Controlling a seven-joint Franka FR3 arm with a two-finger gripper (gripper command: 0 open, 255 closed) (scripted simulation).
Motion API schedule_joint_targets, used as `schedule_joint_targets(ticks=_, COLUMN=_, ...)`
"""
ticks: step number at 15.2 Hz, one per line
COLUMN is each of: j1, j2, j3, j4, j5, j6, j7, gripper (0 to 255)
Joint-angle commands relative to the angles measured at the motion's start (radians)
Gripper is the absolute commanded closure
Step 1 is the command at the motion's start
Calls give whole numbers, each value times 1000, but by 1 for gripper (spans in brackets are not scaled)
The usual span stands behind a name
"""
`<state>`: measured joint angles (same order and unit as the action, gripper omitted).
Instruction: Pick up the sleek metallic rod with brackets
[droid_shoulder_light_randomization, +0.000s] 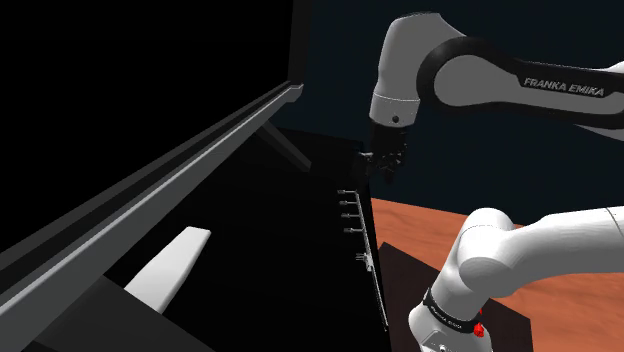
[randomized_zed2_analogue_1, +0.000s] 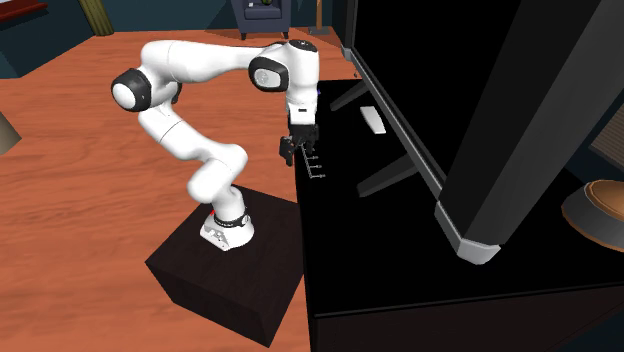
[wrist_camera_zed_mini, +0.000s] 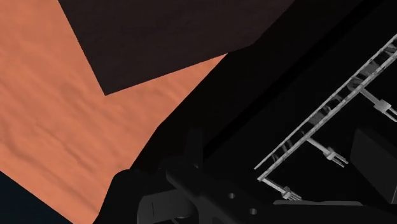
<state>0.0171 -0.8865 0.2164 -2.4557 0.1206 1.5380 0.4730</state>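
The metallic rod (droid_shoulder_light_randomization: 372, 258) is thin and lies along the edge of the black cabinet (randomized_zed2_analogue_1: 400, 260), with several short brackets sticking out to one side. It is also on the cabinet's near edge in the second exterior view (randomized_zed2_analogue_1: 316, 166) and crosses the wrist view as a ladder-like bar (wrist_camera_zed_mini: 331, 108). My black gripper (droid_shoulder_light_randomization: 384, 166) hangs pointing down just above the rod's far end, close to it (randomized_zed2_analogue_1: 296, 152). Nothing appears to be held.
A large dark TV (randomized_zed2_analogue_1: 480, 110) on slanted feet stands on the cabinet behind the rod. A white flat bar (droid_shoulder_light_randomization: 170, 265) lies under the screen. The dark stand box (randomized_zed2_analogue_1: 230, 275) sits on the reddish wooden floor (randomized_zed2_analogue_1: 70, 200). A round brown object (randomized_zed2_analogue_1: 600, 210) is at the far right.
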Motion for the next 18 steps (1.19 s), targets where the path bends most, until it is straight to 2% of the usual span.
schedule_joint_targets(ticks=1, j1=3, j2=-7, j3=58, j4=7, j5=45, j6=-4, j7=93, gripper=0)
schedule_joint_targets(ticks=8, j1=-8, j2=22, j3=257, j4=78, j5=177, j6=2, j7=384, gripper=0)
schedule_joint_targets(ticks=17, j1=4, j2=4, j3=286, j4=-29, j5=205, j6=92, j7=380, gripper=0)
schedule_joint_targets(ticks=18, j1=3, j2=8, j3=287, j4=-28, j5=205, j6=95, j7=381, gripper=255)
